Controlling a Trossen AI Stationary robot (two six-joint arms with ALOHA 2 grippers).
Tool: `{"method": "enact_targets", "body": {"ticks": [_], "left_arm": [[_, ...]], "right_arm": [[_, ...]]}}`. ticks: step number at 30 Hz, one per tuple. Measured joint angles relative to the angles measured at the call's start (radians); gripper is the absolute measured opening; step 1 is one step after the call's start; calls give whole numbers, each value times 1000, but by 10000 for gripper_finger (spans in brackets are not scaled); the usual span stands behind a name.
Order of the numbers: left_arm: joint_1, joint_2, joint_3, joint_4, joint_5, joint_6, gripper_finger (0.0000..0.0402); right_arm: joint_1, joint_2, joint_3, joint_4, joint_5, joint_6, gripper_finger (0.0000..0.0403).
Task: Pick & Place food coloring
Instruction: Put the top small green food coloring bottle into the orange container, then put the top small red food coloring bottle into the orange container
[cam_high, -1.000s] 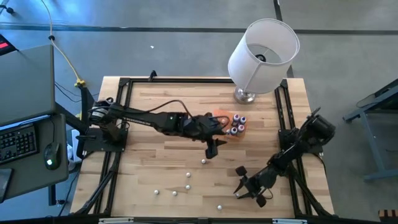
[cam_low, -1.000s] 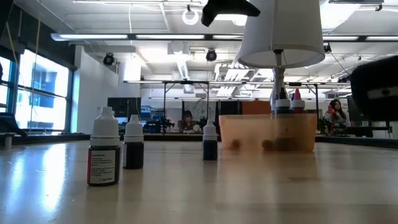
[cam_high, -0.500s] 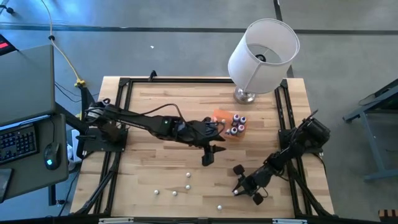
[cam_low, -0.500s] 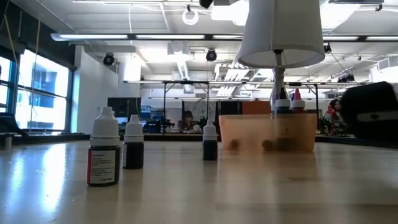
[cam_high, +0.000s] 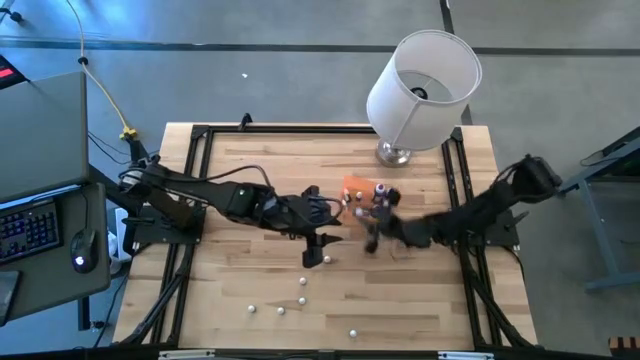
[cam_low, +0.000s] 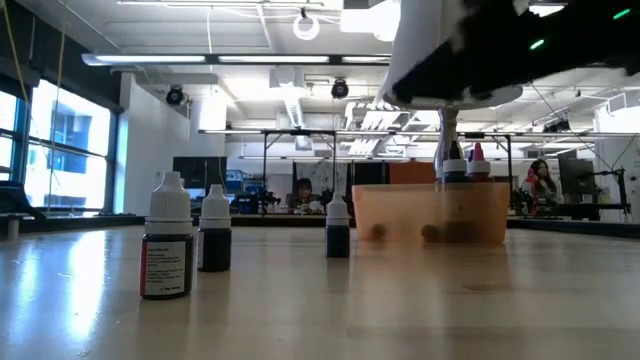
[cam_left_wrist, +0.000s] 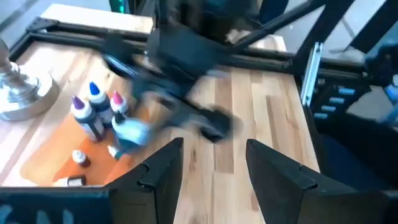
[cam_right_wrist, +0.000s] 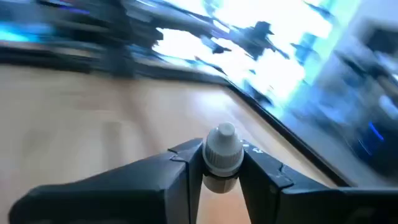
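Standing cap-up between the right fingers (cam_right_wrist: 186, 177), one food coloring bottle (cam_right_wrist: 222, 155); left fingers (cam_left_wrist: 165, 165) spread, empty.

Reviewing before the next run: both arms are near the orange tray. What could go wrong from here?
1. The right gripper pinches a bottle just under its cap. It looks to be swinging fast toward the orange tray; the bottle could slip or tip.
2. The left gripper, open, hovers beside the same tray. The arms may collide.
3. Upright bottles in the tray could be knocked over on release.
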Motion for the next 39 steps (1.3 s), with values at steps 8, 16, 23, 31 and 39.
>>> {"method": "enact_targets", "body": {"ticks": [8, 16, 23, 31, 39], "left_arm": [[0, -5, 2, -62, -31, 4, 172], [0, -6, 2, -113, -93, -7, 172], [-20, -6, 2, -301, -174, -149, 172], [-159, -5, -6, -761, -385, -652, 172], [-360, -6, -243, -491, -382, -894, 172]], "right_arm": [[-245, 42, 99, -374, -148, 92, 73], [-292, 85, 259, -713, -282, 99, 116], [-265, 66, 280, -773, -283, 100, 137], [-171, -101, 280, -894, -272, 101, 140], [-56, -274, 280, -957, -448, 213, 140]]}}
